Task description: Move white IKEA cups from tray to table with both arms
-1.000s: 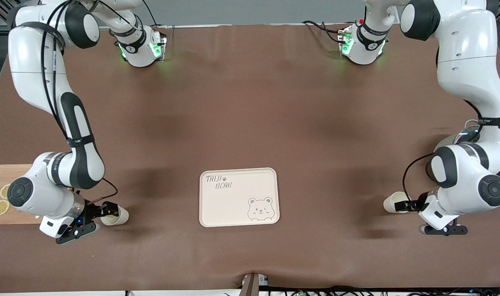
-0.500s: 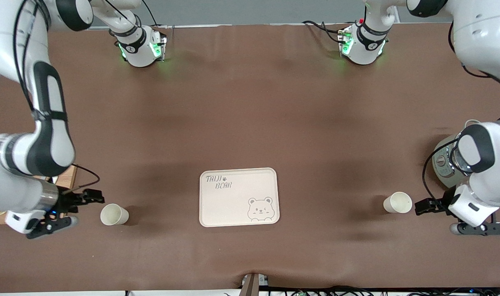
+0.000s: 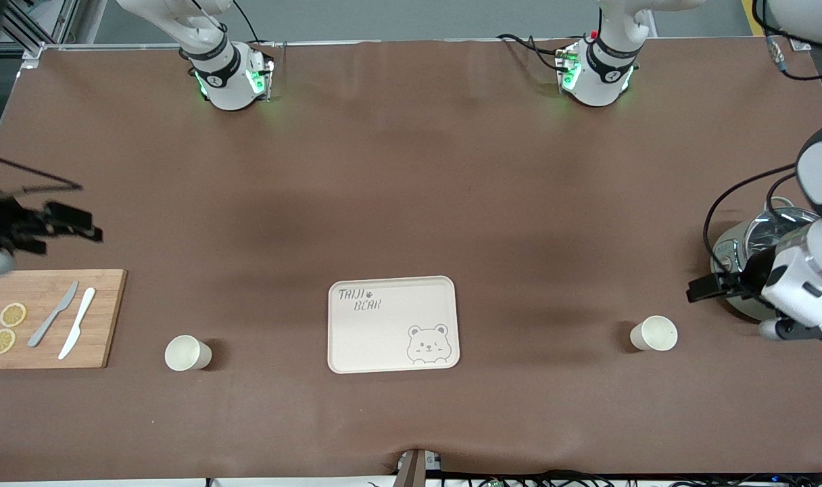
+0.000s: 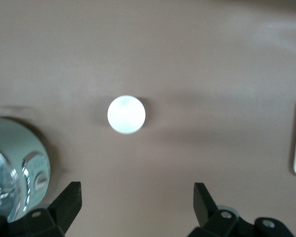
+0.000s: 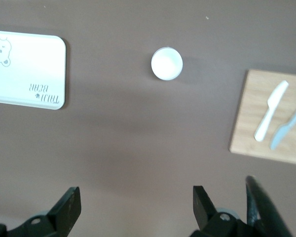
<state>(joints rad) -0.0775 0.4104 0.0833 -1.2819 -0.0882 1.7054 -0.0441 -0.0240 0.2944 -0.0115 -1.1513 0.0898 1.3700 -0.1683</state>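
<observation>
Two white cups stand upright on the brown bench (image 3: 411,169), one on each side of the bear tray (image 3: 392,324) and well apart from it. Cup A (image 3: 187,353) stands toward my right arm's end, between the tray and the cutting board (image 3: 103,318). Cup B (image 3: 654,333) stands toward my left arm's end, between the tray and the pot (image 3: 749,247). Neither cup is on the tray, and neither is touched by an end effector.

My left end effector (image 3: 712,287) hangs in the air over the bench just beside the pot, with cup B below and clear of it. In the left wrist view its two black fingers (image 4: 69,200) stand wide apart and hold nothing; cup B (image 4: 126,114) shows as a round rim between them farther off, with the pot (image 4: 15,163) at one edge.

My right end effector (image 3: 66,223) is raised over the bench near its edge, above the area by the cutting board. In the right wrist view its fingers (image 5: 66,207) are likewise spread and empty; cup A (image 5: 166,63) lies between the tray (image 5: 27,69) and the board (image 5: 271,118).

On the board lie a grey knife (image 3: 53,314), a white knife (image 3: 77,322) and two lemon slices (image 3: 7,327).
</observation>
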